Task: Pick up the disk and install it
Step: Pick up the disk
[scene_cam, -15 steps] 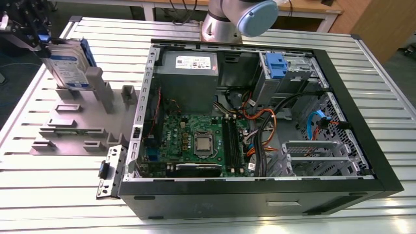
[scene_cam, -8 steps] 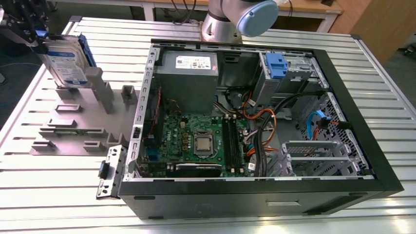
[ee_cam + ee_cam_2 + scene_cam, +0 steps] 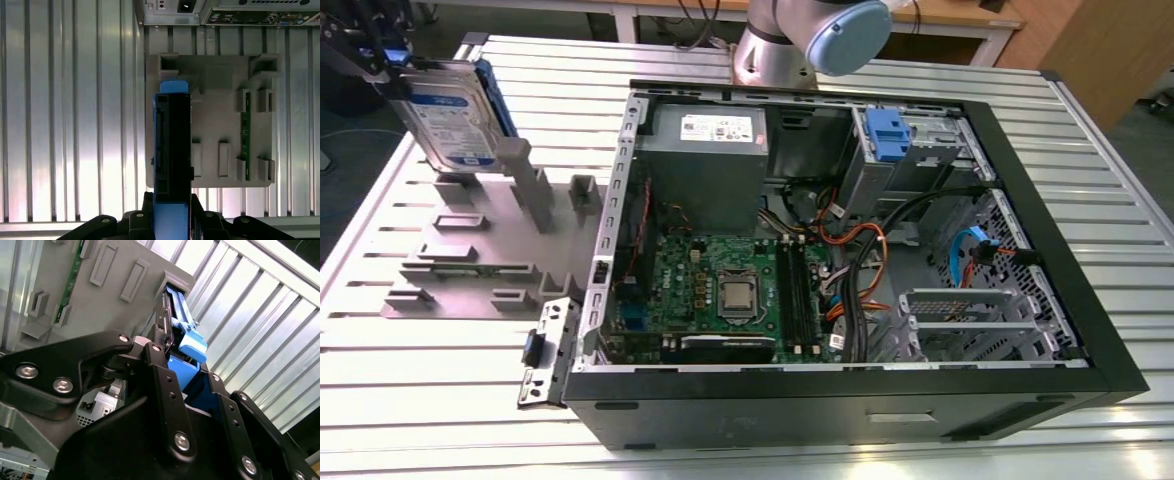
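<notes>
Ribbed aluminium counter [image 3: 1107, 200] carries an open black computer case [image 3: 854, 410] and, at about nine o'clock from it in the exterior view, a grey fixture plate [image 3: 467, 265]. Over that plate, at ten o'clock from the case, the disk [image 3: 447, 115] stands on edge with its blue rails showing. The pincer [image 3: 171, 212] is clamped on its upper end, one finger against each flat face.
</notes>
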### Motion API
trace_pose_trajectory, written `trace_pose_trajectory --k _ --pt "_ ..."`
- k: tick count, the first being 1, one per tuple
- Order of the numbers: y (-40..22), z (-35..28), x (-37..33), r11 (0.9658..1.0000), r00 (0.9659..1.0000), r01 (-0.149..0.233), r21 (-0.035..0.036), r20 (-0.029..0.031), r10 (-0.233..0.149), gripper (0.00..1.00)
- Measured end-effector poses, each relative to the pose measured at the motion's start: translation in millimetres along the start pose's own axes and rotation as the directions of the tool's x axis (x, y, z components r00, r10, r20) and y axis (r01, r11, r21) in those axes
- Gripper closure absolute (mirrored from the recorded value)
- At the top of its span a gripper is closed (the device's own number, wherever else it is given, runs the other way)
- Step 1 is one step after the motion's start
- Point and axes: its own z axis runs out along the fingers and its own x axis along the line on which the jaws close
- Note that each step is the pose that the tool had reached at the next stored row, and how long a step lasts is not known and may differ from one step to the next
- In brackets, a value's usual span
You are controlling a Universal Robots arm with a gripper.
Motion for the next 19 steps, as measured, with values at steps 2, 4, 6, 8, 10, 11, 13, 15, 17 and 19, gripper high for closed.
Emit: trace_pose_trajectory --k 2,4,6,8,10,11,13,15,17,19 --pt "0.0 -3.2 0.0 1.0 1.0 0.0 0.0 0.0003 0.0 0.64" --pt "0.0 -5.1 0.0 1.0 1.0 0.0 0.0 0.0004 0.0 0.64" --pt "0.0 -5.1 0.0 1.0 1.0 0.0 -0.0004 0.0002 0.0 0.64" --pt "0.0 -5.4 0.0 1.0 1.0 0.0 0.0 0.0004 0.0 0.64" --pt "0.0 -6.4 0.0 1.0 1.0 0.0 0.0 0.0004 0.0 0.64" --pt "0.0 -6.8 -0.1 1.0 1.0 0.0 0.0 0.0004 0.0 0.64" --pt "0.0 -7.1 -0.1 1.0 1.0 0.0 0.0001 0.0004 0.0 0.64" --pt "0.0 -7.7 -0.1 1.0 1.0 0.0 0.0003 0.0005 0.0 0.64" --pt "0.0 -8.4 -0.1 1.0 1.0 0.0 0.0 0.0004 0.0 0.64" --pt "0.0 -9.3 -0.1 1.0 1.0 0.0 0.0 0.0004 0.0 0.64"
